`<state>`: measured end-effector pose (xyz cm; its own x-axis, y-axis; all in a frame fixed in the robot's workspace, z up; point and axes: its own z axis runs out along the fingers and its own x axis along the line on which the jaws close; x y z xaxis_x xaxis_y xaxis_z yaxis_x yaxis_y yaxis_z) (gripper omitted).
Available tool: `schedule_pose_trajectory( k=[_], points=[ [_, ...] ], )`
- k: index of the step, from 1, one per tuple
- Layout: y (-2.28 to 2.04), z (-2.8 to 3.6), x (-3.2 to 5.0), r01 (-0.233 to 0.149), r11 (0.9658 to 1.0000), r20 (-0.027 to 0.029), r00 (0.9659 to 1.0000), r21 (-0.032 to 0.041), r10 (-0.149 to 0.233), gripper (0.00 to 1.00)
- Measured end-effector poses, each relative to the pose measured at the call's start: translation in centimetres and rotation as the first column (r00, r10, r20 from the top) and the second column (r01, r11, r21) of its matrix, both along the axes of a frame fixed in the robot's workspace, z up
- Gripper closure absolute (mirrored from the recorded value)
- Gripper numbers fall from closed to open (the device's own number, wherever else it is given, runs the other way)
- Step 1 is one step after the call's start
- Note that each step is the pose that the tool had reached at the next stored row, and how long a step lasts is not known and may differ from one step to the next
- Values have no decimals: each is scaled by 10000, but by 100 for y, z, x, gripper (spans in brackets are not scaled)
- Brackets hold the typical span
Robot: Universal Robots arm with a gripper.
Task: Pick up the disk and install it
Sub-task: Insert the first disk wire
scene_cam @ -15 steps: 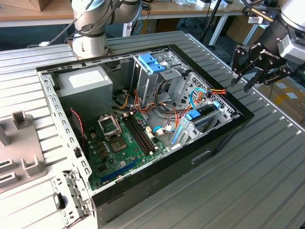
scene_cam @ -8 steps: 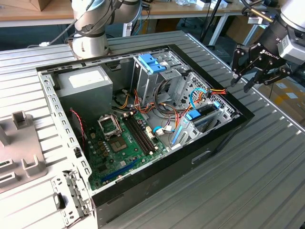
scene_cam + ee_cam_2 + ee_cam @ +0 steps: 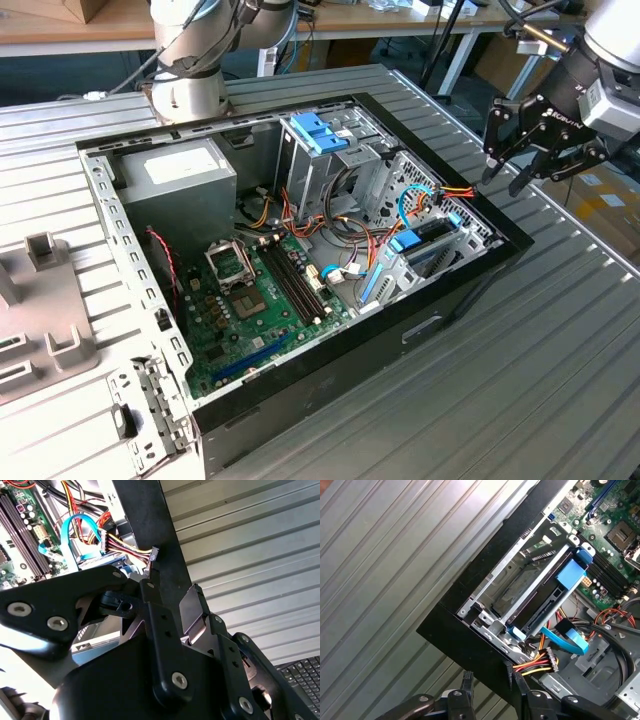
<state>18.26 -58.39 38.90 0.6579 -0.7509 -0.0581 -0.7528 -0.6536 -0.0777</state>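
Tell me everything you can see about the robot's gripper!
The gripper is black and looks like metal, built from jointed links held by silver screws. Its fingers are spread open and point down, with nothing between them. It hangs in the air at the exterior view's right, just past the black edge of the open computer case, above the ribbed metal table. It touches nothing.

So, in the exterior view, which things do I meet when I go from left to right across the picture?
Grey plastic fixture on the table, then the grey power supply box, the CPU socket, the light-blue bracket atop the drive cage, the blue drive-bay latch, and the end effector hanging over the table beside the case.
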Motion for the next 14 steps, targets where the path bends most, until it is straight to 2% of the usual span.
schedule_pose_trajectory(
  k=[8,11,14],
  points=[
    [15,-77,-4,-25,10000,0,10000,-2,25,56],
    [40,-91,-5,-199,9998,0,9998,0,199,56],
    [84,-111,-5,-417,9991,0,9991,0,417,56]
  ],
)
